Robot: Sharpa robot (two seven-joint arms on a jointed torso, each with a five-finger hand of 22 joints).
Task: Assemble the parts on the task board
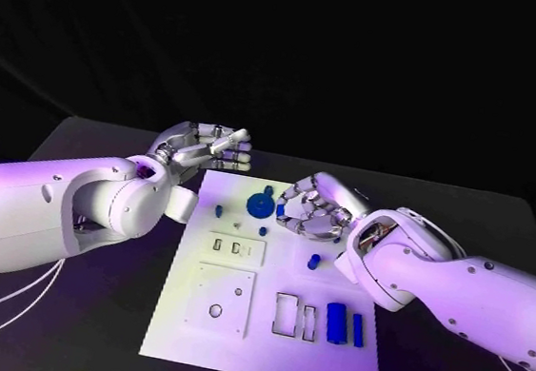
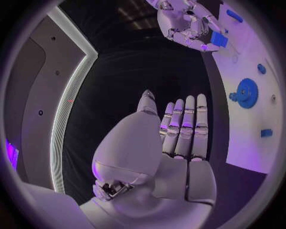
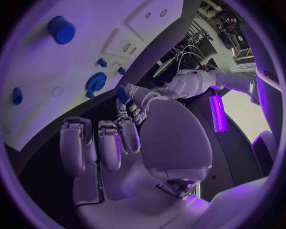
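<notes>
Here my right robot hand (image 1: 316, 210) hovers over the far right part of the task board (image 1: 266, 344), and it pinches a small blue part (image 2: 218, 38) between thumb and fingertip — my right wrist view shows that piece (image 3: 122, 93) at the fingertips, but I cannot tell its long axis. My left robot hand (image 1: 201, 149) sits just off the board's far left corner over the black counter (image 1: 95, 142), holding nothing, its fingers (image 2: 186, 125) straight and side by side. The board is a white plate whose long axis runs from me toward the far edge of the counter. On its near right part I count two blue bars (image 1: 336, 321) lying flat and parallel, long axes pointing away from me, the left one wider than the other (image 1: 357, 330); beside them are two empty rectangular slots (image 1: 286, 314). Near the far end one blue gear (image 1: 261, 207) lies flat — just beside my right robot hand. I also count a few small blue pieces near it, one being a peg (image 1: 312, 261) by my right wrist.
</notes>
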